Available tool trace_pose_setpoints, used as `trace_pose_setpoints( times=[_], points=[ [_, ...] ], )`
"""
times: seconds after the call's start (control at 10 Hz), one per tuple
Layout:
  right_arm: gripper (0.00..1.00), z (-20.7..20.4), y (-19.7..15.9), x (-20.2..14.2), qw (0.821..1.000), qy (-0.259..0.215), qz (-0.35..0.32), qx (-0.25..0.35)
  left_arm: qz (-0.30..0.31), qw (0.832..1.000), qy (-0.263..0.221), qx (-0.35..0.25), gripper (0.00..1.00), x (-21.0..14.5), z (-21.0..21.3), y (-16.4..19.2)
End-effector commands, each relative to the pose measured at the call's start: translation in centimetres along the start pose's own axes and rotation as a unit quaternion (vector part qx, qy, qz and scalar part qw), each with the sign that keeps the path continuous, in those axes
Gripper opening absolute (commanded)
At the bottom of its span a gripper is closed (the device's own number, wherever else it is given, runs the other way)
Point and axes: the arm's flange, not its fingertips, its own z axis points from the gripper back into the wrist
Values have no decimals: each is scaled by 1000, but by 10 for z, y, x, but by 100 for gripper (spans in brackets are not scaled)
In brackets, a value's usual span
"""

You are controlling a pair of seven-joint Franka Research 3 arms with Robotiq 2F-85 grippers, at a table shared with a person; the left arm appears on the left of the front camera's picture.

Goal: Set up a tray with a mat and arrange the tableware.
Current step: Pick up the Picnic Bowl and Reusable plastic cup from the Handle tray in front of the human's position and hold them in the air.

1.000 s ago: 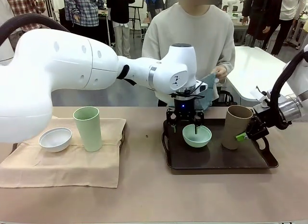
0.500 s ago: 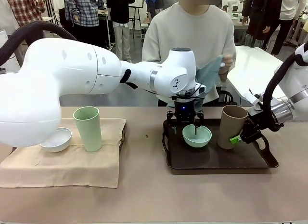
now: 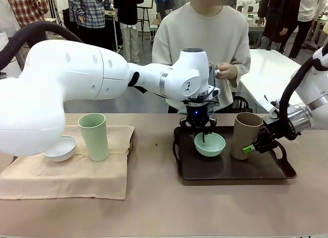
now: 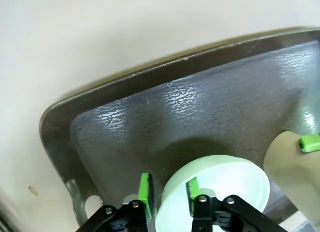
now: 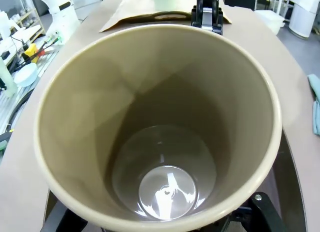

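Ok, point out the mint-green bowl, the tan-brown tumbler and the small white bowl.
mint-green bowl (image 3: 214, 145), front view, inner wall.
tan-brown tumbler (image 3: 243, 133), front view, side wall.
small white bowl (image 3: 60, 156), front view, front outer wall.

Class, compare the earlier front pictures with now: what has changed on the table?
The left gripper closed on the mint-green bowl's rim. The right gripper shifted the tilted tan-brown tumbler slightly left. The white bowl, pale-green tumbler and tray stayed put.
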Motion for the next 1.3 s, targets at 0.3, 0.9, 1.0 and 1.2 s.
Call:
trace_pose_setpoints(
  times=[0.3,0.9,1.0,1.2],
  points=[
    [0,5,-4,-3,1000,-3,16,-6,22,999,-4,23,0,-2,12,-4],
    [62,89,28,80,996,15,55,-74,33,999,-23,25,0,-31,87,-1],
    [62,114,41,109,993,24,69,-95,25,998,-54,9,0,-43,115,-7],
    [62,144,63,158,988,46,80,-120,23,994,-109,16,0,-64,162,-18]
  ],
)
